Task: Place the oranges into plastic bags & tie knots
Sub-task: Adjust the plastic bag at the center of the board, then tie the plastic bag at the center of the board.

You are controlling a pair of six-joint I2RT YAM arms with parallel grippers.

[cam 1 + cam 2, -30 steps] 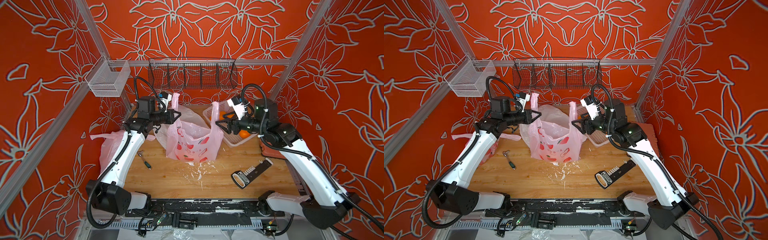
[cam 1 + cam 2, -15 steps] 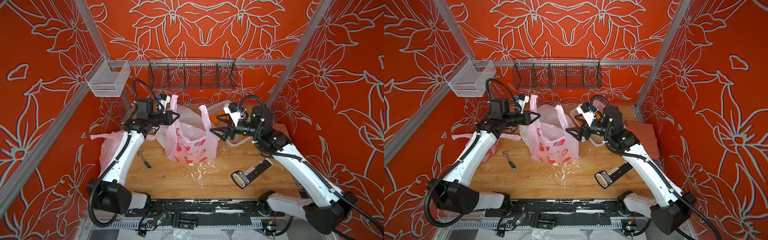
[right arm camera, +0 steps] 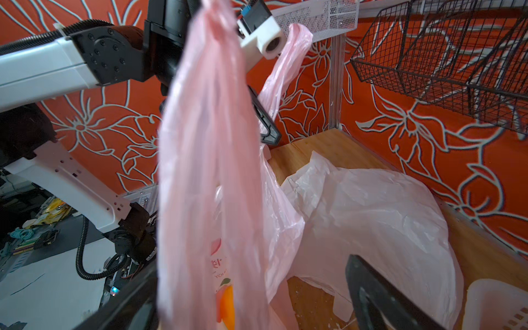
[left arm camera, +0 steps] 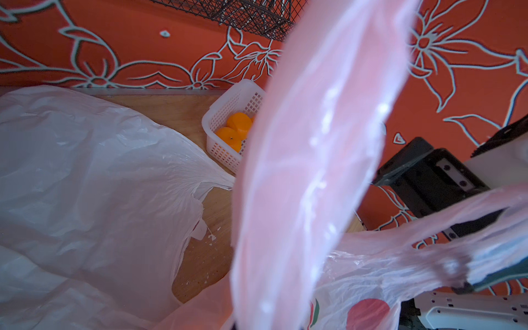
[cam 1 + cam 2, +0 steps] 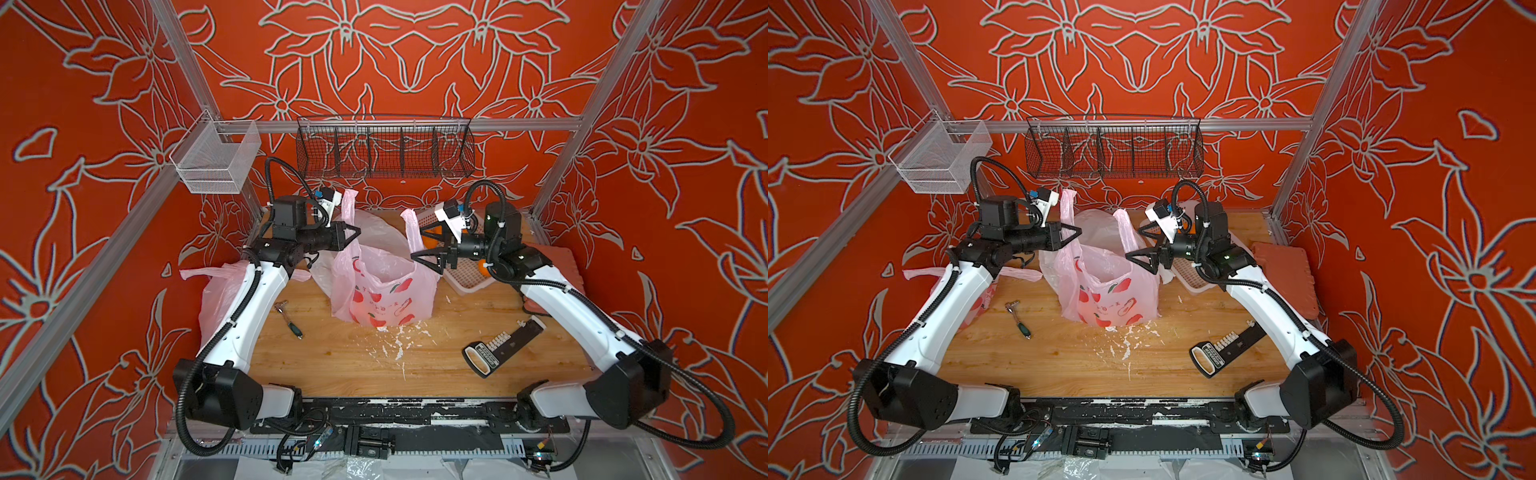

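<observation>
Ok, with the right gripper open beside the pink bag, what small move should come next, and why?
Probably close the right gripper on the pink bag's free handle: in the right wrist view that strap sits between its open jaws, while the left gripper, shut, holds the other handle up.

Crinkly translucent plastic bag (image 5: 384, 291), matt wooden table (image 5: 349, 365)

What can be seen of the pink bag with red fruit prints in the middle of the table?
The pink bag is thin, translucent, crinkled plastic with red peach prints. It stands on the wooden table, mouth open. The left tool is shut on one raised handle; the other handle stands upright at the open right tool.
</observation>
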